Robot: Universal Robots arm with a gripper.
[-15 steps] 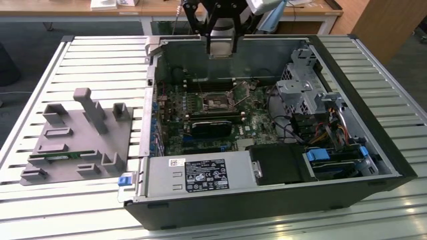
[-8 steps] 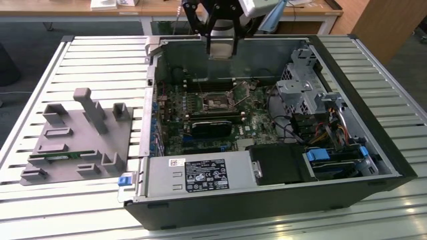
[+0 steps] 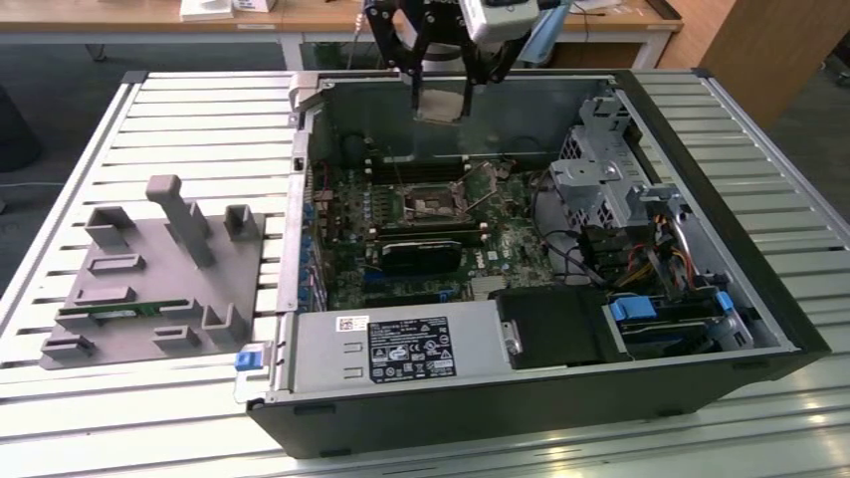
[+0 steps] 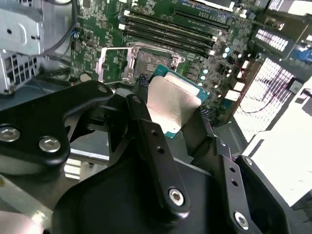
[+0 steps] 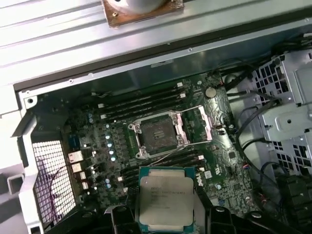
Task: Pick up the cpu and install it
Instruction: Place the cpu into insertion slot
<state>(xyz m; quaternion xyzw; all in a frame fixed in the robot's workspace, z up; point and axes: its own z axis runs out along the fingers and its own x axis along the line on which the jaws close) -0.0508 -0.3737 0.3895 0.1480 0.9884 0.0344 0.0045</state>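
The step in hand is the carry. The cpu (image 3: 443, 102) hangs in the air, gripped by its edges between the black fingers (image 4: 146, 126) of the gripper (image 3: 443, 112), which is closed on it to the chip's own width. In the exterior view the pair sits at the upper centre of the frame, above the far side of the open computer case (image 3: 743, 329). The socket (image 3: 432, 204) lies lower, near the middle of the frame, well apart from the chip.

In the first wrist view the cpu (image 5: 166, 202) shows its silver top, and the socket (image 5: 158, 132) beyond it is dark and empty. Its metal frame (image 5: 202, 122) is swung open to one side. The grey tray (image 3: 133, 329) rests on the slatted table (image 3: 199, 110) at the exterior view's left, far from the gripper, with a green memory stick (image 3: 126, 311) lying in it.

By my reading, the pick-up is done and the install is not. Seating the chip calls for centring it over the socket and squaring its edges to the socket's sides. It must be kept level and lowered softly, since the contacts look delicate. The open frame and the nearby memory slots (image 5: 141, 100) leave the fingers little room
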